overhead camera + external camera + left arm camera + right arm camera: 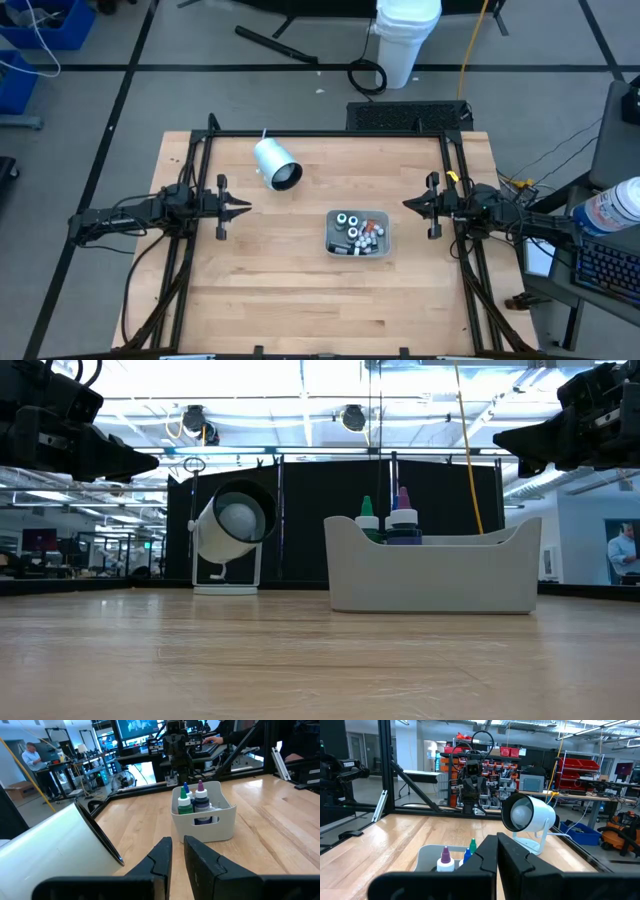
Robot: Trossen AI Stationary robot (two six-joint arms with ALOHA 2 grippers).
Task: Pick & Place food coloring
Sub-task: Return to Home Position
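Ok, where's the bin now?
High view: the bin sits right of table centre, bottles inside, nearer the right claw than the white lamp.

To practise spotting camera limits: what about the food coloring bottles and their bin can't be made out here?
High view: bottles too small to count.
Low view: white bin's wall hides all but a few tips.
Right wrist view: right gripper covers part of the bin.

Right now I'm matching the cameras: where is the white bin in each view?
High view: white bin nearer right gripper than left gripper.
Low view: bin right of centre.
Left wrist view: bin just ahead.
Right wrist view: bin ahead, partly behind own fingers.
Shared landmark: white cylinder, in all four.
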